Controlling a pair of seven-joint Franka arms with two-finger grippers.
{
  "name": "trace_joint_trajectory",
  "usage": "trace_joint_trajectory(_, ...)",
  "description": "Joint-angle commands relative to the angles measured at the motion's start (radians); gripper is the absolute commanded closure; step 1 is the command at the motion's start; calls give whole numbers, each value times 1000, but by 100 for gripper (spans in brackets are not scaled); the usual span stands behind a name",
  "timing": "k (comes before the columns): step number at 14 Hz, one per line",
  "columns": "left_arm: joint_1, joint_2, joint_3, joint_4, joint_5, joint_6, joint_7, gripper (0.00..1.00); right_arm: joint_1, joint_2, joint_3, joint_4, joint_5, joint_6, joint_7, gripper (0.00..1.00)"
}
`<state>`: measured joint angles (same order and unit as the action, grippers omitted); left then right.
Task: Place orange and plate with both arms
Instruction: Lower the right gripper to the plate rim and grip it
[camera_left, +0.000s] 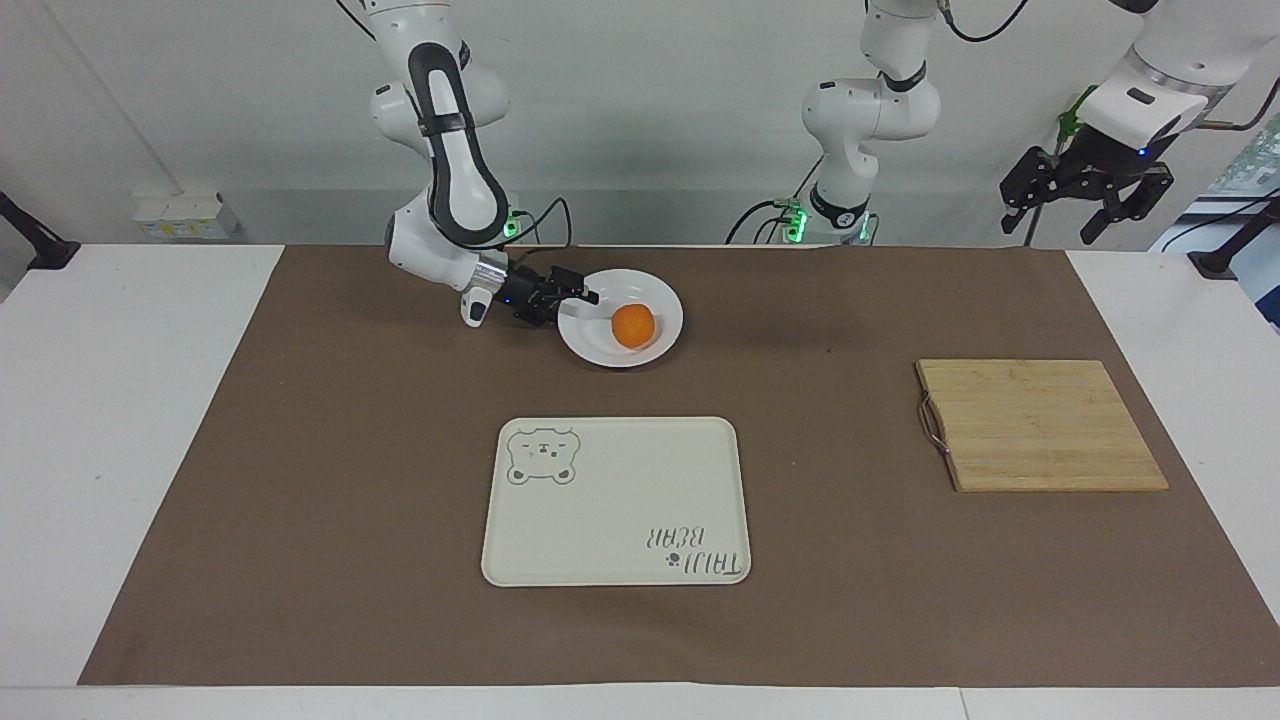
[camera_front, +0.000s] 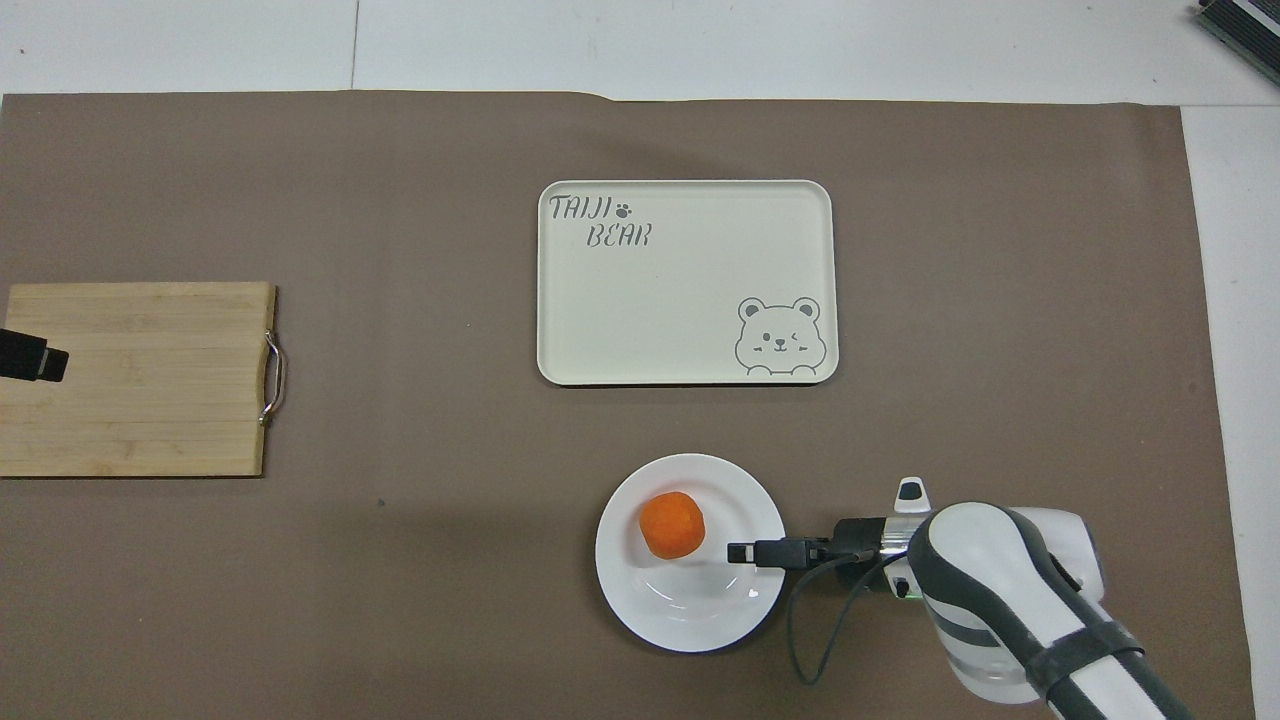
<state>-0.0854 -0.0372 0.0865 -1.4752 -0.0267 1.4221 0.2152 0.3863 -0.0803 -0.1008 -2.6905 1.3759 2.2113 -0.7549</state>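
**A:** Where do the task's things lie?

**B:** The white plate (camera_left: 621, 318) sits on the brown table cover (camera_left: 300, 500), close to the robots' edge and toward the right arm's end of the table. The orange (camera_left: 633, 326) rests in the plate, a little off its middle.

**A:** And the right gripper (camera_left: 583, 299)?

**B:** It slants down at the plate's rim on the side toward the right arm's end of the table. From overhead its upper finger reaches in over the rim, stopping just short of the orange. In the facing view one finger is above the rim; the other, harder to make out, is low at or under the plate's edge. So it stands open, not pinching the rim.

**A:** Does it touch the orange?

**B:** No, a small gap of white plate shows between the fingertip and the fruit.

**A:** The left gripper (camera_left: 1083, 198)?

**B:** It waits raised high at the left arm's end of the table, fingers spread apart and holding nothing. Overhead, only a black tip shows over the bamboo cutting board (camera_left: 1040, 424).

**A:** What else is on the table?

**B:** A cream rectangular tray (camera_left: 616, 501) with a bear drawing and "TAIJI BEAR" lettering lies farther from the robots than the plate, apart from it. The cutting board, with a metal handle on one short edge, lies well apart from both.
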Motion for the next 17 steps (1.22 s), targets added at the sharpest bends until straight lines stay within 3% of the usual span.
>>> trace_joint_trajectory(1, -5, -26, 1, -31, 17, 17, -13, 0, 6, -19, 0, -15, 32, 15, -1, 82)
trace_joint_trajectory(2, -5, -26, 1, -31, 16, 17, -13, 0, 6, -18, 0, -14, 32, 15, 0, 98)
trace_joint_trajectory(3, -5, -26, 1, -31, 17, 17, -13, 0, 5, -16, 0, -11, 34, 11, 0, 100)
trace_joint_trajectory(9, -5, -26, 1, -31, 17, 17, -11, 0, -15, 7, -2, 26, 32, -8, -93, 100)
trace_joint_trajectory(17, -5, -26, 1, -31, 17, 17, -13, 0, -168, 63, -2, 147, 34, -191, -130, 100)
